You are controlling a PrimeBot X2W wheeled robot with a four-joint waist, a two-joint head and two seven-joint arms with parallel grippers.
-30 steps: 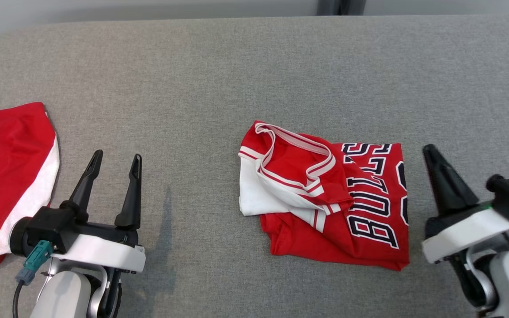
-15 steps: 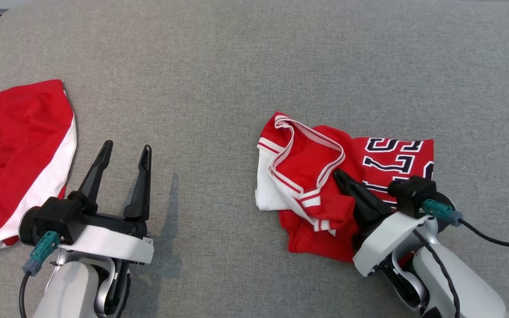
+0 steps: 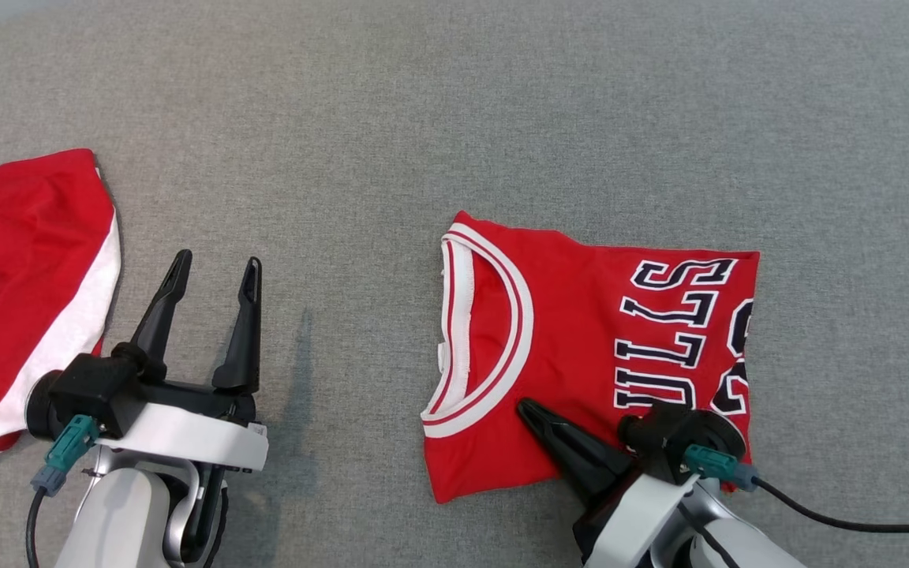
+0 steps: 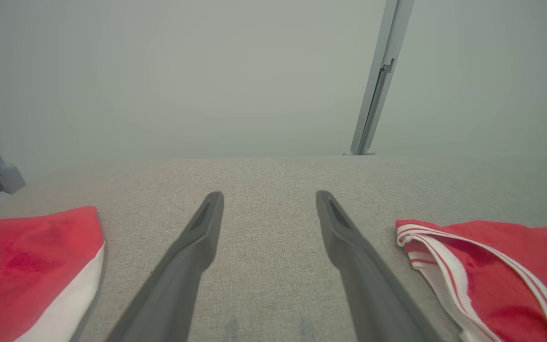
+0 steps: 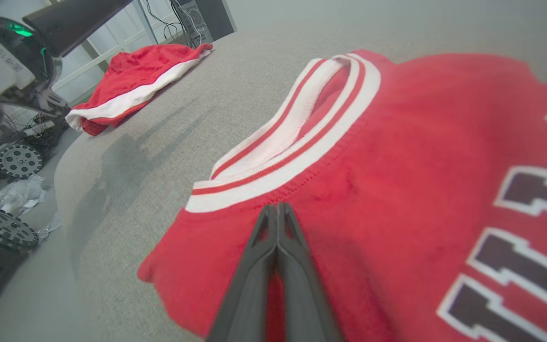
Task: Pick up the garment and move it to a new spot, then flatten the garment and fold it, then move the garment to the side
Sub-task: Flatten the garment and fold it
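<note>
Grey woven fabric covered a broad padded surface (image 3: 454, 118) that ran across the whole head view. On it, right of centre, lay a red jersey (image 3: 596, 331), spread fairly flat. Its longer side ran left to right, with the white-and-red striped collar (image 3: 494, 331) at the left end and dark block lettering (image 3: 675, 331) at the right end.

The right gripper (image 3: 529, 410) was the nearer of the two. It reached in from the jersey's near edge, pointing up and to the left toward the collar. Its two dark fingers were pressed tightly together, and the tip rested on the red cloth just short of the collar band. Whether any cloth was caught between them could not be told.

The left gripper (image 3: 216, 262) hung over bare surface, well apart from the jersey on its left, with its fingers spread wide and nothing in them. Beyond it, at the far left edge, sat a separate red and white garment (image 3: 20, 260), bunched up.

Any next handling of the jersey looked likely to fall to the right arm.
</note>
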